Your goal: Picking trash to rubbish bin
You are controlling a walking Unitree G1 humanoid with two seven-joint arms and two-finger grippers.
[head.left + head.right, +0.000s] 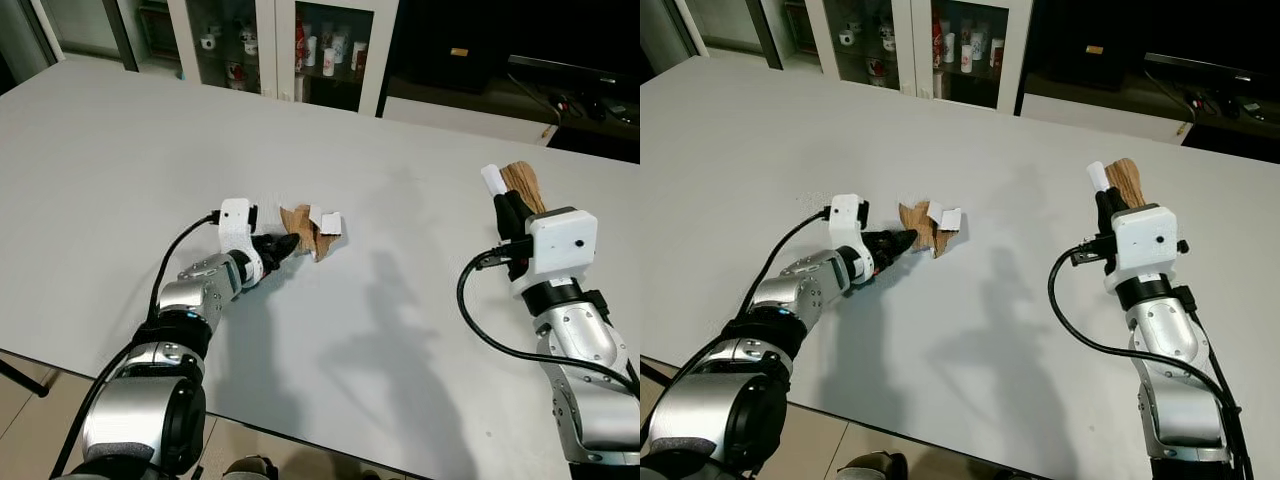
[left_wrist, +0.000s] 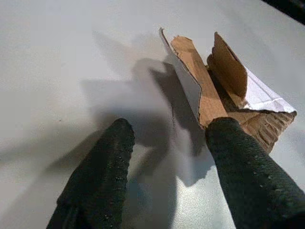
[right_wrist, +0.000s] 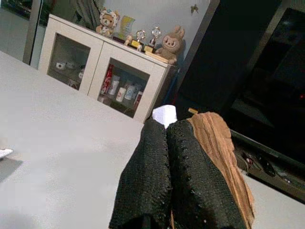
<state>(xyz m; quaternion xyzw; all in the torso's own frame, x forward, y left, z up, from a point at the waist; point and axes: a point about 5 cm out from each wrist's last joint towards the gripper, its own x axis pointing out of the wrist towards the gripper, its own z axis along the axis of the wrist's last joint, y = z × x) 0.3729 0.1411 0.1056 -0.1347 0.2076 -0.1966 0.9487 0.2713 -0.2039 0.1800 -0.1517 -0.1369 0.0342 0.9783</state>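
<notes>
Just ahead of left pincer (image 2: 167,157): cardboard scrap (image 2: 224,95).

Bright, sharp views; soft shadows on table (image 1: 120,150), background perhaps underexposed.

Home, glass cabinet (image 3: 102,78), plush toys (image 3: 172,40)

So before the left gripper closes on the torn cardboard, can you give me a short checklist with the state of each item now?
1. Left gripper open: ok, fingers apart.
2. Torn cardboard between the fingers: not ok, its edge is by one finger, the rest lies ahead.
3. Cardboard resting on the table: ok.
4. Right gripper keeping its cardboard strip: ok, fingers shut on it, held above the table.
5. Rubbish bin located: cannot tell.
</notes>
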